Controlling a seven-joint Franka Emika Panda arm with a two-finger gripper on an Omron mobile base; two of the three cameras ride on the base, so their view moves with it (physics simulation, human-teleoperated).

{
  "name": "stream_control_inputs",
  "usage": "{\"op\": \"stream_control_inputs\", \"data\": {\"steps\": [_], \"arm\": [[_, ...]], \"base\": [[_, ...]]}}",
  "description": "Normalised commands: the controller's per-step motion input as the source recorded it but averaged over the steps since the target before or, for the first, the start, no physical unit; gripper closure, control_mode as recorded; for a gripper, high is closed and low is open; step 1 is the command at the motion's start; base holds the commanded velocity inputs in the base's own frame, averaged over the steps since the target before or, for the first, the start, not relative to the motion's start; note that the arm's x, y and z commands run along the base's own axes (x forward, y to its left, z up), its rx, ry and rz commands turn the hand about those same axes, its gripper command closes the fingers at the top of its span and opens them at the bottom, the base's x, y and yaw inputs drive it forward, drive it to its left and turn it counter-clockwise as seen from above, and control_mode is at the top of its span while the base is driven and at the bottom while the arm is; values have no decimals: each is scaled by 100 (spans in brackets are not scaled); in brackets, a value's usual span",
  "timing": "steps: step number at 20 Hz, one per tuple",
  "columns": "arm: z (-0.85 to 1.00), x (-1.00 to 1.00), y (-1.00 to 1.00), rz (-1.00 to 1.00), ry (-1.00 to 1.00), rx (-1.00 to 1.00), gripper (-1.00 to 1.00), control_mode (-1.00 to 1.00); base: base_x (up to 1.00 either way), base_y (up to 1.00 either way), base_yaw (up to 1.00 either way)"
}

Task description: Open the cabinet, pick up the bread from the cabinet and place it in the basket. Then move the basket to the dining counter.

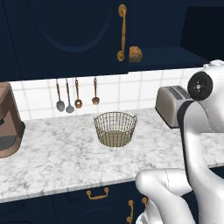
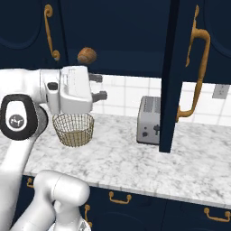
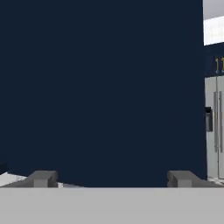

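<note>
Room: simulated kitchen, white tile wall, marble counter (image 1: 57, 162) over navy drawers with brass pulls.
Cabinet (image 2: 122, 31): navy wall unit above the counter; right door (image 2: 173, 76) swung out edge-on toward the robot, left door (image 1: 65, 30) shut.
Bread (image 1: 135, 54): small golden-brown loaf at the front edge of the cabinet shelf, near the left door's handle (image 1: 122, 33), above and slightly right of the basket.
Basket (image 1: 115, 128): brass wire mesh, upright, empty, mid-counter toward the back wall, well apart from the toaster.
Toaster (image 2: 149, 120): silver, toward the counter's right side, just beside the open door's lower edge.
Other: utensils (image 1: 75, 95) hang on the tile; brown appliance (image 1: 8, 122) at the counter's left edge.
Gripper (image 2: 101, 86): fingers spread wide, holding nothing; below the shelf, right of the basket.
Hand view: tips (image 3: 41, 178) wide apart, facing flat navy.
Step, judged: door open, bread not yet picked.
Handling, judged: loaf looks light, rounded, a bit soft; may roll off the shelf edge if nudged. Grip across its middle, gently.
Basket, judged: light, stiff wire, could slide; take by the rim.
</note>
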Motion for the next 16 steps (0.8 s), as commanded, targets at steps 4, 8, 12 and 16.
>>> {"op": "stream_control_inputs", "data": {"steps": [4,8,12,16], "arm": [[-1,0,100,54,0,0,-100,-100],[0,0,100,59,0,6,-100,-100],[0,3,100,59,0,12,-100,-100],[0,4,99,58,1,16,-100,-100]], "base": [[0,0,0],[0,0,0],[0,0,0],[0,0,0]]}}
